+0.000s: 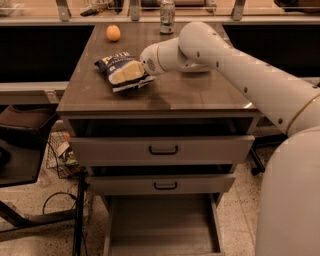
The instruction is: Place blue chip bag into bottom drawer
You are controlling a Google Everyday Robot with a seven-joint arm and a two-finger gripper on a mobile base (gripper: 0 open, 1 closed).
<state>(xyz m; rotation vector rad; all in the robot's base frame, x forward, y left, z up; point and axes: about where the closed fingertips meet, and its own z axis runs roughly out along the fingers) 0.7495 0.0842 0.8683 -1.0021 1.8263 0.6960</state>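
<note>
The blue chip bag (112, 62) lies flat on the brown cabinet top (200, 92), toward its left side. My gripper (126, 73) reaches in from the right at the end of the white arm and rests over the bag's right half, covering part of it. The bottom drawer (162, 225) is pulled out at floor level below the cabinet, and its grey floor is bare.
An orange (113, 33) sits at the back left of the top and a can (167, 15) at the back centre. The two upper drawers (163, 149) (165, 185) are partly pulled out. A dark chair (20, 145) and cables stand at the left.
</note>
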